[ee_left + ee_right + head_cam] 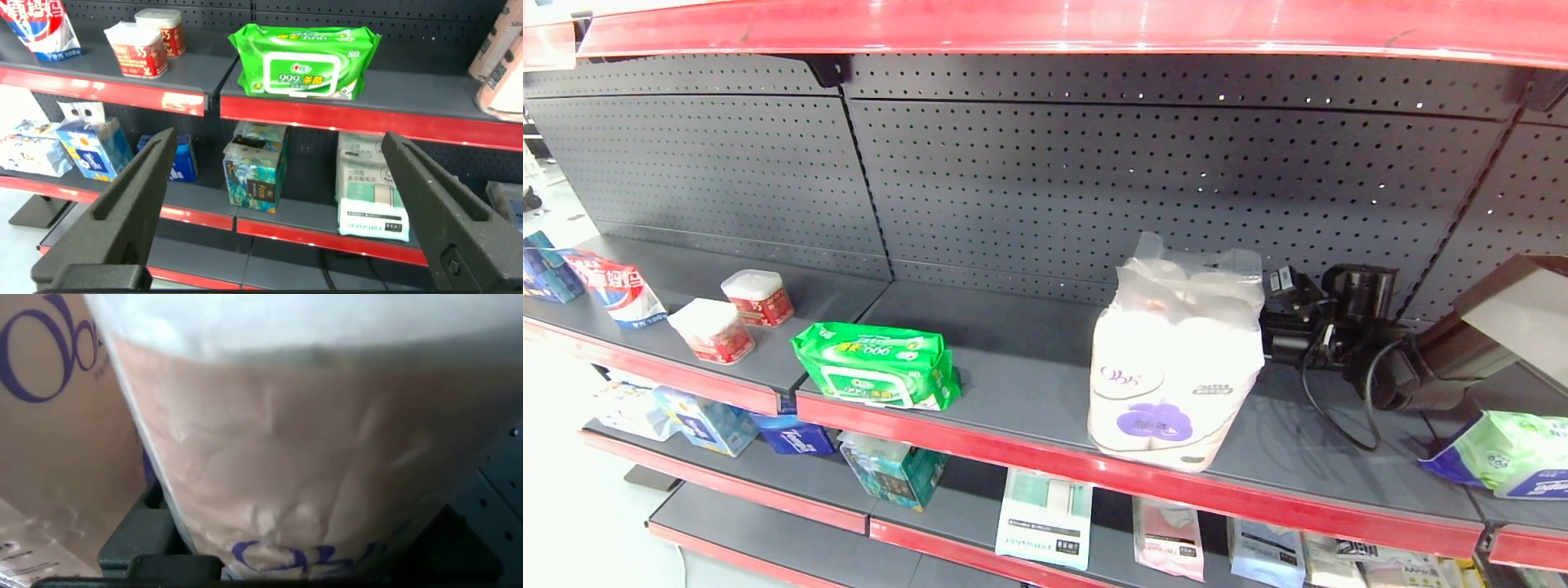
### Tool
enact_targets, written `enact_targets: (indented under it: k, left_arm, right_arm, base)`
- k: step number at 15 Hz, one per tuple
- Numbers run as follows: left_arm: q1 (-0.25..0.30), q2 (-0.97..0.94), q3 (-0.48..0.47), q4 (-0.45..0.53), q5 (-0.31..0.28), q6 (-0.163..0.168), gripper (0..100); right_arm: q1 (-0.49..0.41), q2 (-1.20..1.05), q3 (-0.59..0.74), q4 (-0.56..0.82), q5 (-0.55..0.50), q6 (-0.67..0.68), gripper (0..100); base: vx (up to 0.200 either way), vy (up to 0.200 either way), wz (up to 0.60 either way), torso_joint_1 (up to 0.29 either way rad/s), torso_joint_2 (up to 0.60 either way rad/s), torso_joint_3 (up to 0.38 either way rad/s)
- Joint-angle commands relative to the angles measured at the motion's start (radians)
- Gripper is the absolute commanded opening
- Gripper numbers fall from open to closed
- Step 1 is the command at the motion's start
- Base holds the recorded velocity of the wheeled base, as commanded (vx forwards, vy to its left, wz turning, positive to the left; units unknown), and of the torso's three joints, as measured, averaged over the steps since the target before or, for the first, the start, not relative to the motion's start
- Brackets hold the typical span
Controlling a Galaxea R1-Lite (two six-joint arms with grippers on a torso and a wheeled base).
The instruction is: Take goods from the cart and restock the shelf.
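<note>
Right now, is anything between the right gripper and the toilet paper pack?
Nothing visible. The right gripper sits right against the toilet paper pack, which stands on the shelf; the green wipes pack lies apart, farther left.

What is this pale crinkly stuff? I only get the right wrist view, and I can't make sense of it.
Observer: It's a toilet-roll pack, standing upright near the front edge of a grey shelf.
Operator: Is it alone on there?
Observer: No. A green wipes pack stands on its long side further along, to the robot's left.
Operator: And the other arm, is it carrying something?
Observer: No. The left gripper is open and holds nothing, and it points at the shelves below the wipes.
</note>
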Motion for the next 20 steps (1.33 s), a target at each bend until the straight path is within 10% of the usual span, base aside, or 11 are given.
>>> enact_targets:
  k: [1, 6, 7, 20]
  left_arm:
    - [0.000, 0.000, 0.000, 0.000, 0.000, 0.000, 100]
    - [0.000, 0.000, 0.000, 0.000, 0.000, 0.000, 100]
    - [0.000, 0.000, 0.000, 0.000, -0.001, 0.000, 100]
    - [0.000, 0.000, 0.000, 0.000, -0.001, 0.000, 100]
  right_arm:
    - [0.002, -0.001, -0.001, -0.001, 0.000, 0.000, 0]
    - [-0.002, -0.005, 0.012, -0.001, -0.002, 0.000, 0]
    - [0.000, -0.007, 0.010, -0.001, -0.003, -0.002, 100]
    - [-0.052, -0.134, 0.127, -0.001, 0.001, 0.000, 100]
  base:
    - [0.000, 0.000, 0.00, 0.000, 0.00, 0.000]
    - [0.000, 0.000, 0.00, 0.000, 0.00, 0.000]
    - [0.000, 0.000, 0.00, 0.000, 0.00, 0.000]
    - [0.000, 0.000, 0.00, 0.000, 0.00, 0.000]
